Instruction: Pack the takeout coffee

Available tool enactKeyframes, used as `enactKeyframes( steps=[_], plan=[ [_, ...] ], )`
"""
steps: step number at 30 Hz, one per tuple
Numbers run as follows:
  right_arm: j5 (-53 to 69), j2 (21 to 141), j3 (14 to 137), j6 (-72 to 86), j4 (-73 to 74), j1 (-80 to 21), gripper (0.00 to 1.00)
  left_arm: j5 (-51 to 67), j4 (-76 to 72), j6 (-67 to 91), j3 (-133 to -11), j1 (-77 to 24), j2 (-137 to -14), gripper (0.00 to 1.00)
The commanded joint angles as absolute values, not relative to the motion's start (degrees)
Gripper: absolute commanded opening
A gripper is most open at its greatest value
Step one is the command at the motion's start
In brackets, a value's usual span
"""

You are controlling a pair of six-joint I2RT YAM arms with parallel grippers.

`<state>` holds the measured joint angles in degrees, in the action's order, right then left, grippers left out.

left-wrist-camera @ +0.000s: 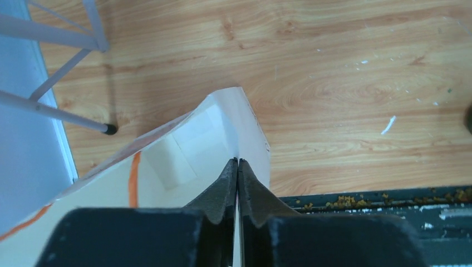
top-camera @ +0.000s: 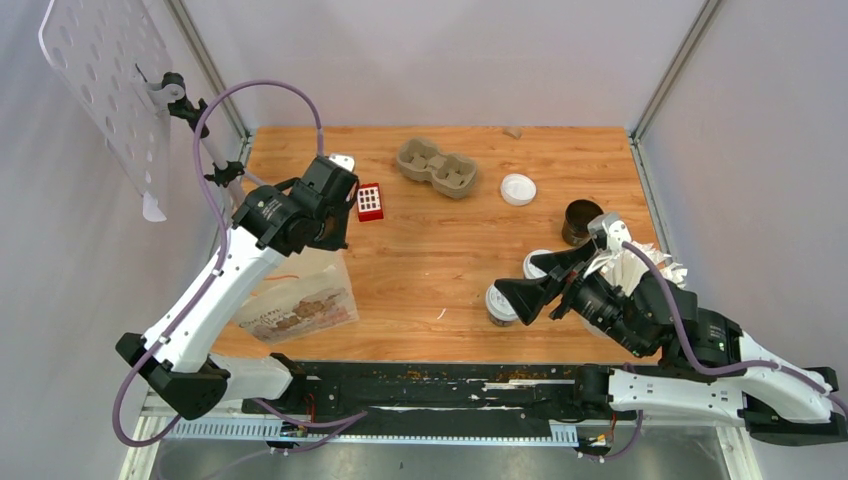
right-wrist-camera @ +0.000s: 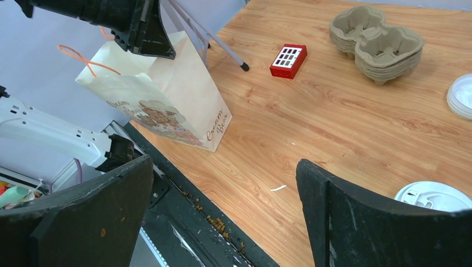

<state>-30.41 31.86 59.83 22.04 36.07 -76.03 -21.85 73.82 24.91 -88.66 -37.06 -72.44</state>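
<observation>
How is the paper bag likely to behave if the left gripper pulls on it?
Probably floppy: the left gripper pinches only one thin wall of the paper bag, and that wall bows in the left wrist view. Being thin paper, it is likely light. Standing tall on a narrow base, it may slide or tip rather than stay put.

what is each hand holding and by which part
The left hand pinches the paper bag by its top edge; the right hand is open, holding nothing.

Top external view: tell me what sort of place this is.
Probably a robot test cell, not a real café: plain grey wall panels enclose a wooden tabletop, with a grey-brown moulded pulp cup tray and printed paper bag as props.
</observation>
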Motion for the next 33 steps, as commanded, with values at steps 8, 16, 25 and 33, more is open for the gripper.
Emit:
enactKeyframes(
  steps=[8, 16, 25, 33],
  plan=[
    [-40.3, 42.43, 64.27, 20.83, 37.46, -75.74, 1.0, 2.85, 64.55, 18.54, -89.96, -36.91, -67.07, 0.0],
    [-18.43, 54.2, 72.0, 12.9, 34.59, -50.01, 0.95, 14.47, 59.66, 13.11, -85.02, -37.07, -64.96, 0.0],
    [2.72, 78.39, 83.97, 0.73, 32.39, -29.89, 0.82, 21.46, 57.9, 8.04, -81.91, -37.03, -63.8, 0.0],
    [5.96, 100.45, 102.47, -8.33, 34.43, -28.29, 0.78, 30.5, 53.46, 7.05, -77.77, -37.05, -61.52, 0.0]
  ],
)
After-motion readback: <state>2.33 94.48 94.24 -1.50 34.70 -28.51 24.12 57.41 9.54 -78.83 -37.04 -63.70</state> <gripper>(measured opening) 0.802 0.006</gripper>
